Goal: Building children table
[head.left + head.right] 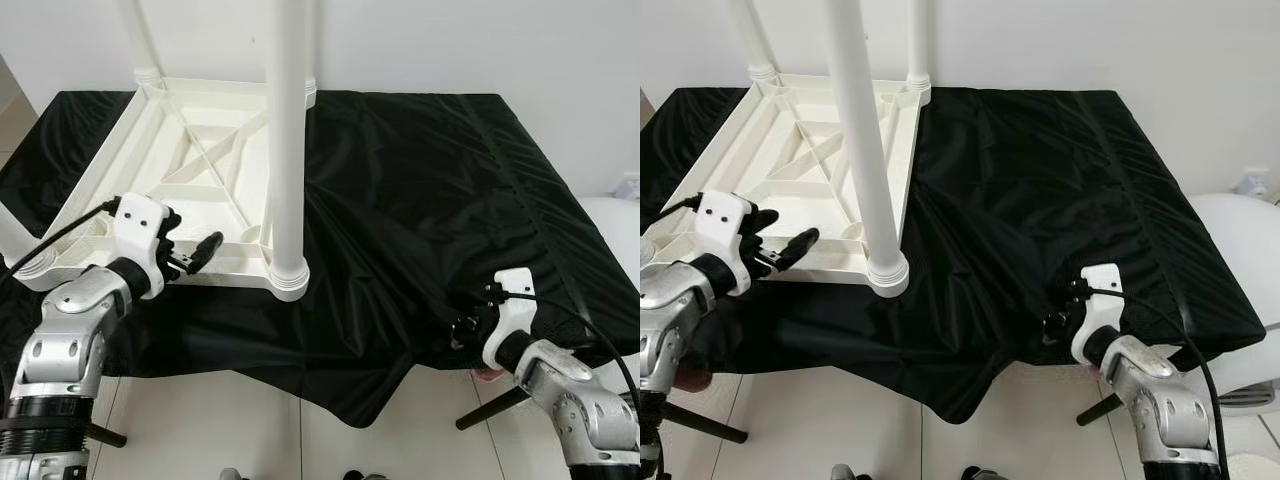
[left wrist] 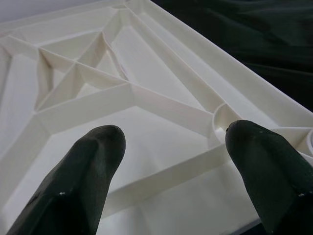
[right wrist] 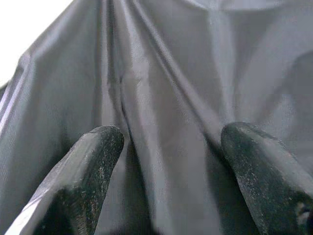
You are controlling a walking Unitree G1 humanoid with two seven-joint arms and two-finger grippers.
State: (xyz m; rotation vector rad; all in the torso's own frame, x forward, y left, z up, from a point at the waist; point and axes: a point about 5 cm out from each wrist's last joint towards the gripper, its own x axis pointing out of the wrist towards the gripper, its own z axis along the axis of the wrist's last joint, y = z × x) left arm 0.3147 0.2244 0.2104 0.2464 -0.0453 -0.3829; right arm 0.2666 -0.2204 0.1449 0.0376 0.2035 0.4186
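A white plastic children's table top (image 1: pixel 190 150) lies upside down on the black cloth (image 1: pixel 420 190), its ribbed underside facing up. A white leg (image 1: pixel 285 130) stands upright in the near right corner socket. More legs rise at the far corners (image 1: pixel 745 35) (image 1: pixel 918 40). My left gripper (image 1: pixel 190 245) is open just above the top's near edge, left of the near leg. In the left wrist view its fingers (image 2: pixel 83 176) stand wide apart over the ribs, holding nothing. My right gripper (image 1: pixel 470 315) is open over the bare cloth at the front right, its fingers (image 3: pixel 88 166) apart above the folds.
The cloth hangs over the front edge of the support above a pale tiled floor (image 1: pixel 250 420). A white rounded object (image 1: pixel 1240 230) stands past the right edge. A black rod (image 1: pixel 490 410) slants over the floor under my right arm. A white wall runs behind.
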